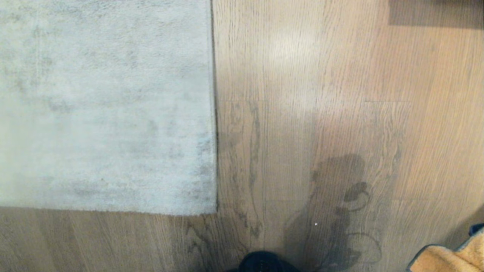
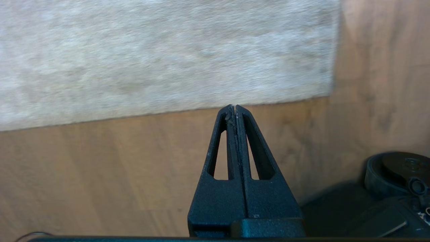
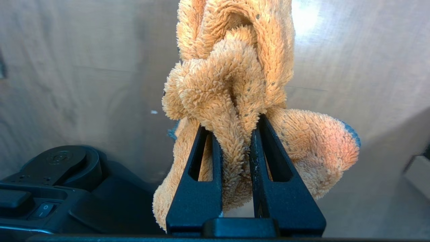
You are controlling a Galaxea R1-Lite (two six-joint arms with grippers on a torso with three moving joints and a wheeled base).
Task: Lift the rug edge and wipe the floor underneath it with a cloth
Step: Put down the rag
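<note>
A pale grey rug (image 1: 106,105) lies flat on the wood floor (image 1: 310,113), filling the left of the head view. Its rug edge (image 1: 214,113) runs straight down to a square corner (image 1: 216,212). My left gripper (image 2: 234,107) is shut and empty, held above the bare floor (image 2: 100,174) just short of the rug's near border (image 2: 168,112). My right gripper (image 3: 233,126) is shut on the fluffy orange cloth (image 3: 231,77), which bunches and hangs past the fingers. A piece of that cloth (image 1: 450,258) shows at the head view's bottom right corner.
The robot's black base (image 1: 262,263) sits at the bottom middle of the head view, also in both wrist views (image 2: 396,188) (image 3: 50,181). A dark shadow (image 1: 435,13) lies at the top right. Open floor stretches right of the rug.
</note>
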